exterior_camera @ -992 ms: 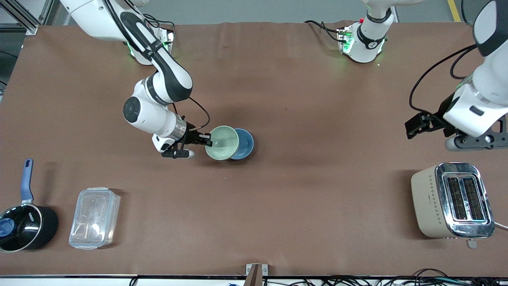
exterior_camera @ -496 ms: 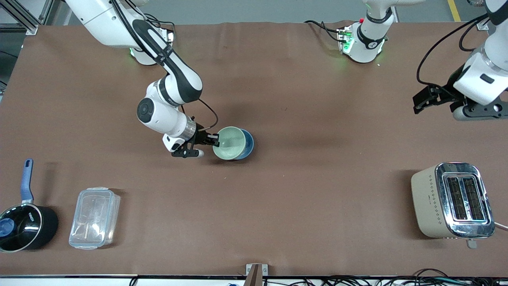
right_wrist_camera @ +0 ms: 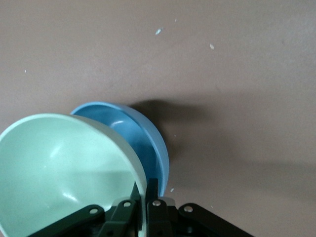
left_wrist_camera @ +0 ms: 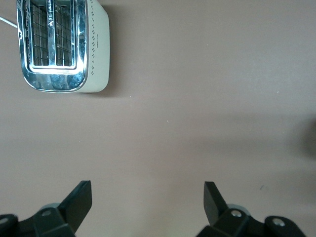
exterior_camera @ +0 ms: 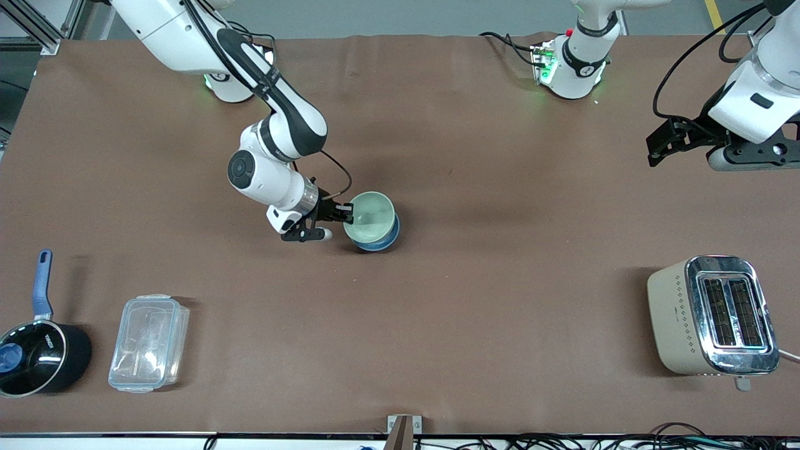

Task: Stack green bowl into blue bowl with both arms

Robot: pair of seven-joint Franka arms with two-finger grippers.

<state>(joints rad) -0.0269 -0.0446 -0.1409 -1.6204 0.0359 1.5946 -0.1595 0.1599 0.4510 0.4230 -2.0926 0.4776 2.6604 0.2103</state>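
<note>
While right gripper [exterior_camera: 342, 213] pinches green bowl [exterior_camera: 370, 217] | over blue bowl [exterior_camera: 379, 241]

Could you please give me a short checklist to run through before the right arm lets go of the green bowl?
1. Right claw shut on the green bowl rim: ok.
2. Green bowl over the blue bowl: ok.
3. Green bowl seated level in the blue bowl: not ok; the right wrist view shows it tilted, with blue rim uncovered on one side.
4. Left claw open, waiting over the table's left-arm end, apart from the bowls: ok.
5. Toaster, container and saucepan well apart from the bowls: ok.
</note>
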